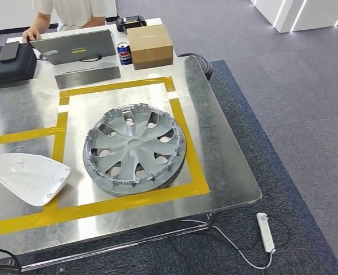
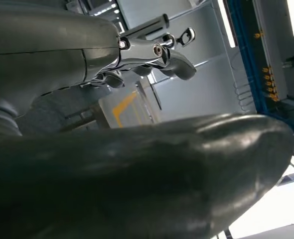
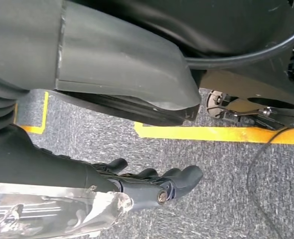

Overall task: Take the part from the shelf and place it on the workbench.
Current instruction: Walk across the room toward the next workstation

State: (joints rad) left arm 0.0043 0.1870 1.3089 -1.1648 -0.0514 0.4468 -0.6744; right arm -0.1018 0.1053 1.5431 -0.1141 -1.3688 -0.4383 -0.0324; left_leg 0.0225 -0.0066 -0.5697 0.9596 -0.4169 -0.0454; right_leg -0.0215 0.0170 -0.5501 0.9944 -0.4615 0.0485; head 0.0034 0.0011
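A grey wheel cover lies flat on the steel workbench, inside a square of yellow tape. A white curved shell part rests to its left, across the tape line. My left hand hangs in the left wrist view with its fingers stretched out and apart, holding nothing. In the right wrist view my right hand hangs over grey carpet, fingers extended and empty, beside a shiny metal surface.
At the bench's far end are a laptop, a black case, a soda can and a cardboard box; a person sits behind them. A white power strip and its cable lie on the carpet at the near right corner.
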